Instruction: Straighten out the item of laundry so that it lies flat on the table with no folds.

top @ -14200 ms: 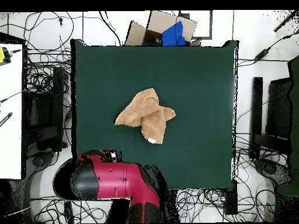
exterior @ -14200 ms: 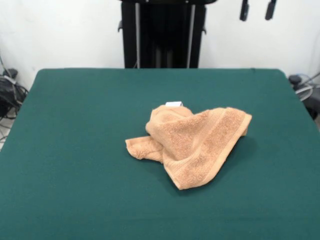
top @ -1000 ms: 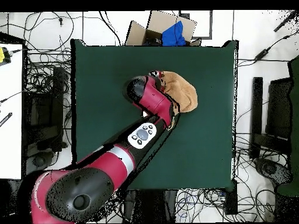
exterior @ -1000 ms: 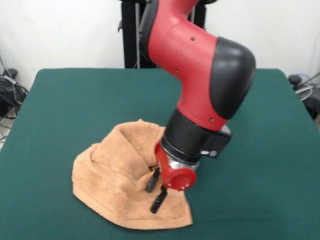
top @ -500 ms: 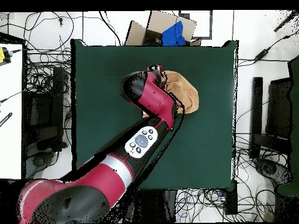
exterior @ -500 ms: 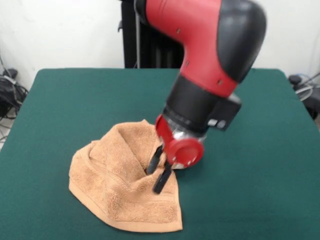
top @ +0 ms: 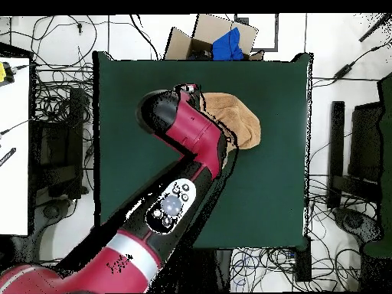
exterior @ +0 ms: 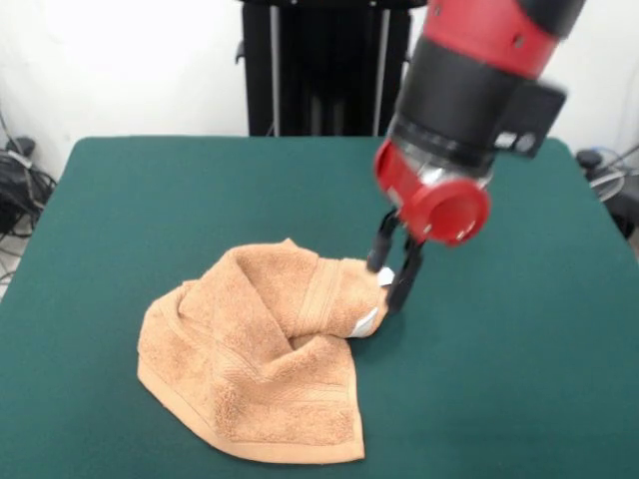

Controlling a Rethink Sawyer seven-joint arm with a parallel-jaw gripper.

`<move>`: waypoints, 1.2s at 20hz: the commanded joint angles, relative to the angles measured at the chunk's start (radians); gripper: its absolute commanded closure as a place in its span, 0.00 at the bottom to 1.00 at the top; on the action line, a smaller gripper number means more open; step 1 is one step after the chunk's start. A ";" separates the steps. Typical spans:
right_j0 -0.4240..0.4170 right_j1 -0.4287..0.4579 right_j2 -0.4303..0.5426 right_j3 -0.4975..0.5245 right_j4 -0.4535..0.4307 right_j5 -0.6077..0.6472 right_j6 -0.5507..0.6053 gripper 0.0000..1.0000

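Front view: the soft, light, limp orange-tan terry towel is seen crumpled on the green table, toward its near side. At its right corner, the gripper is open above the fold beside the white label tag. Corners are judged the best holds.

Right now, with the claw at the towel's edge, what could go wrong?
The claw is open and may pinch only a small bit of the towel near its white label; that could slip free. The rest lies bunched and folded, so pulling may drag the heap across the table instead of flattening it.
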 commanded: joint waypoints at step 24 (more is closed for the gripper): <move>-0.028 -0.099 0.269 0.248 -0.144 -0.108 0.067 0.00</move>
